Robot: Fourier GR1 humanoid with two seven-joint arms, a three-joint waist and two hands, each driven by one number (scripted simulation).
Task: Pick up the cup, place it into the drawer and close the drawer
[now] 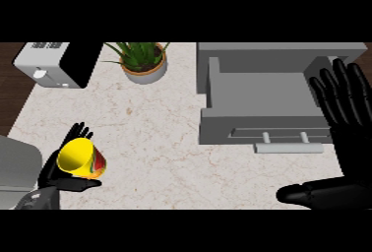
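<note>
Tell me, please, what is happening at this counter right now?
The robot's left hand is open around a yellow cup standing on the counter's left side. The grey drawer stands open at the right, nothing visible inside it. The right hand is open beside the drawer, fingers straight. A potted plant and a toaster stand at the back.

Counter [160, 128] looked like pale veined marble, smooth, drawer [254, 93] was matt grey with a paler metal-looking handle [288, 146], cup [81, 158] appeared glossy yellow, hands looked glossy black plastic, plant pot [145, 74] seemed pale grey with a terracotta-coloured rim.
</note>
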